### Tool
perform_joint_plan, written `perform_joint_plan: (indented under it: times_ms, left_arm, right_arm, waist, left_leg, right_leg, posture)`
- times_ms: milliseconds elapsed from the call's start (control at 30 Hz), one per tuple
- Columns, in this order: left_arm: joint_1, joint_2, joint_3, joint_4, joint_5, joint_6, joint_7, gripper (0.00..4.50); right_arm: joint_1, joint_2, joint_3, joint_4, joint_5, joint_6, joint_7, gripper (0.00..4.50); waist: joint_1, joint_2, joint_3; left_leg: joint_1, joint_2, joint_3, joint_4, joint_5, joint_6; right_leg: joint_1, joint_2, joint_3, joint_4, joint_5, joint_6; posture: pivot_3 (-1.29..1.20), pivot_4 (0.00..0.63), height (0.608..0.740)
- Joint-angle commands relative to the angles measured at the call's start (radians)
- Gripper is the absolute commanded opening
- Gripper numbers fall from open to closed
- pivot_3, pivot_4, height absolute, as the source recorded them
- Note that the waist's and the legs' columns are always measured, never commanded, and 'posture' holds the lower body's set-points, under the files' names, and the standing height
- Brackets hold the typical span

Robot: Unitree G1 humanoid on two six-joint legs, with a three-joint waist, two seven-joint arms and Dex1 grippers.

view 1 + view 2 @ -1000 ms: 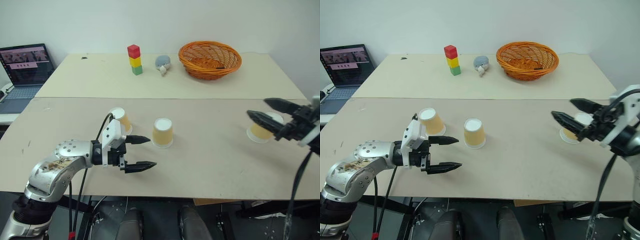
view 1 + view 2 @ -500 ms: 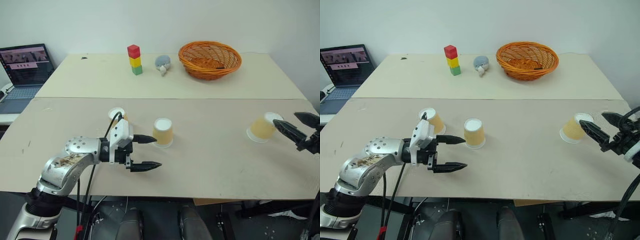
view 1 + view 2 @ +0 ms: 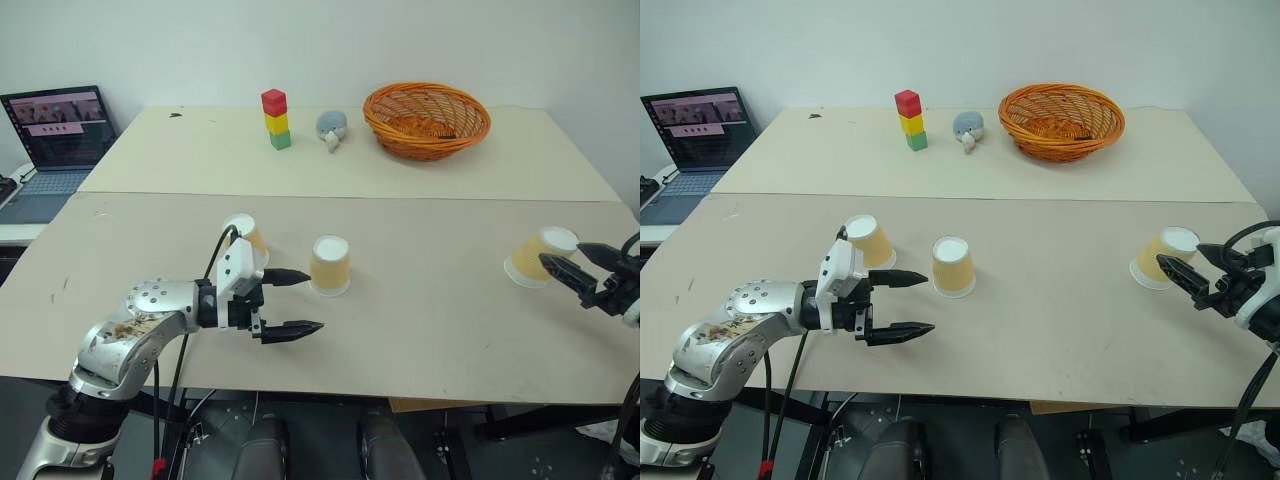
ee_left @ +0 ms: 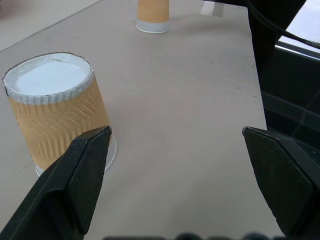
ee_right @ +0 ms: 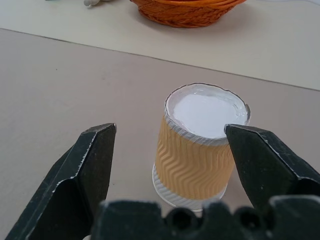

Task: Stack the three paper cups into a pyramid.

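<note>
Lab: bare tables, laptop

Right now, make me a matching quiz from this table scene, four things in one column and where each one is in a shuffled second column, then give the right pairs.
Things:
1. wicker basket
2. block tower
3. laptop
4. right gripper

Places:
A. side table off the left edge
B. far table, right of the small grey toy
C. open, just short of the rightmost paper cup
D. far table, left of the small grey toy

Pairs: 1-B, 2-D, 3-A, 4-C
</note>
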Motion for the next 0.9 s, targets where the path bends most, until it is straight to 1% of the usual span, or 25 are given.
perform_joint_plan:
  times_ms: [33,167,267,467,500,633,900]
  left_arm:
    - [0.001,0.002,0.028,-0.039,-0.025,0.009,0.01,4.5]
    - [0.002,0.004,0.038,-0.035,-0.035,0.017,0.012,4.5]
    - [-0.005,0.001,0.037,-0.025,-0.035,0.017,0.012,4.5]
    - [-0.024,-0.008,0.029,-0.011,-0.034,0.016,0.02,4.5]
    - [-0.024,-0.008,0.029,-0.011,-0.035,0.016,0.021,4.5]
    - [-0.012,-0.004,0.037,-0.02,-0.041,0.019,0.027,4.5]
    - [0.006,0.002,0.05,-0.042,-0.058,0.034,0.047,4.5]
  right_arm:
    - [-0.037,-0.036,-0.06,-0.022,0.043,-0.013,0.004,4.08]
    - [-0.079,-0.048,-0.145,-0.026,0.138,0.032,0.002,4.08]
    - [-0.061,-0.061,-0.159,0.004,0.128,0.023,0.007,4.08]
    - [-0.004,-0.04,-0.098,0.033,0.073,-0.021,0.004,4.08]
    - [-0.004,-0.035,-0.081,0.04,0.062,-0.028,-0.001,4.3]
    - [-0.008,-0.022,-0.019,0.067,0.013,-0.068,-0.016,4.3]
    - [-0.048,-0.039,-0.001,0.161,-0.001,-0.112,0.008,4.3]
  waist:
    - [0.001,0.0,0.0]
    - [0.002,0.0,0.0]
    - [0.006,0.0,0.0]
    - [0.006,-0.001,0.0]
    - [0.005,0.0,0.0]
    - [0.0,0.0,-0.001]
    - [0.005,0.0,-0.001]
  left_leg:
    - [0.0,0.0,0.0,0.0,0.0,0.0]
    - [0.0,0.0,0.0,0.0,0.0,0.0]
    - [0.0,0.0,0.0,0.0,0.0,0.0]
    - [0.0,0.0,0.001,0.0,0.0,0.0]
    - [0.0,0.0,0.001,0.0,0.0,0.0]
    - [0.001,0.0,0.002,0.0,0.0,0.0]
    - [0.0,0.0,0.002,0.0,0.0,0.0]
  right_leg:
    - [0.0,0.0,0.0,0.0,0.0,0.0]
    - [0.0,0.0,0.0,0.0,0.0,0.0]
    - [0.0,0.0,0.0,0.0,0.0,0.0]
    - [0.0,-0.001,0.001,0.0,0.0,0.0]
    - [0.0,-0.001,0.001,0.0,0.0,0.0]
    - [0.0,0.0,0.001,0.0,0.0,0.0]
    - [0.0,0.0,0.001,0.0,0.0,0.0]
  posture:
    - [0.0,0.15,0.638]
    - [0.0,0.15,0.638]
    - [0.0,0.15,0.638]
    - [0.0,0.15,0.638]
    - [0.0,0.15,0.638]
    - [0.0,0.15,0.638]
    - [0.0,0.15,0.638]
